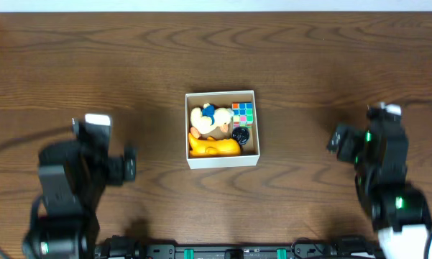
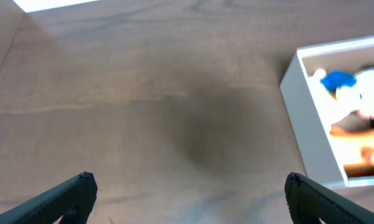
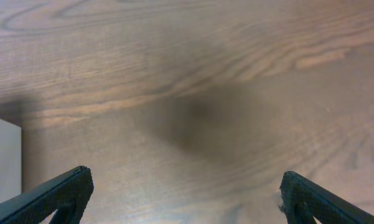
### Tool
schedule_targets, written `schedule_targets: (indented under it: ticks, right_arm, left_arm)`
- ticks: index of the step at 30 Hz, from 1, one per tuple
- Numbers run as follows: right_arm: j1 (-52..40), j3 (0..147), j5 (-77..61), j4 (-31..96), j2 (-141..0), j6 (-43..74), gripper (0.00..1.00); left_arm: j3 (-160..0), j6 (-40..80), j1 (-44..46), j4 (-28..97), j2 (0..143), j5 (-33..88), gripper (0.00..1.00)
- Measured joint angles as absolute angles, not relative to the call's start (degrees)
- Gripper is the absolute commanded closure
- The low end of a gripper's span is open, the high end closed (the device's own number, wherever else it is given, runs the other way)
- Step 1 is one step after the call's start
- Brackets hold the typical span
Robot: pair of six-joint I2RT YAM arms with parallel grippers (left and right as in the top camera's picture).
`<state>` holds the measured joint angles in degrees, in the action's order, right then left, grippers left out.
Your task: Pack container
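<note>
Toys (image 1: 216, 133) fill the container (image 1: 223, 162); left gripper (image 2: 190, 183) and right gripper (image 3: 185, 178) hover wide, empty, and are best withdrawn clear of its walls.

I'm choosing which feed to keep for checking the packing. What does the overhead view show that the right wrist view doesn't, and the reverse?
Only overhead: the inside of the container, holding a colour cube, a yellow toy and a blue-and-white toy. Only right wrist: the right gripper close up, fingers wide apart. Both: the wooden table and the container's white wall.
</note>
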<state>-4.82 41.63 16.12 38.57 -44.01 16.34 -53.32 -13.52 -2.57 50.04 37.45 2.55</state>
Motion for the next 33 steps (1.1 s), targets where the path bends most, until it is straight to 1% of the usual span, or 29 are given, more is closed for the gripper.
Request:
schedule_targets:
  ticks: [4,7,33]
  right_arm:
    - [-5.1,36.0,18.8,37.6,-34.8,17.7,0.01]
    - [-5.1,34.0,19.9,36.4,-32.1,18.3,0.01]
    - [-5.1,33.5,20.4,37.6,-31.9,18.9,0.01]
  left_arm:
    - [-47.3,-13.5,-2.6,51.4,30.0,0.4,0.02]
    - [-44.2,-13.5,-2.6,51.4,28.4,-0.6,0.02]
    - [-42.4,-13.5,-2.6,51.6,29.2,-1.7,0.02]
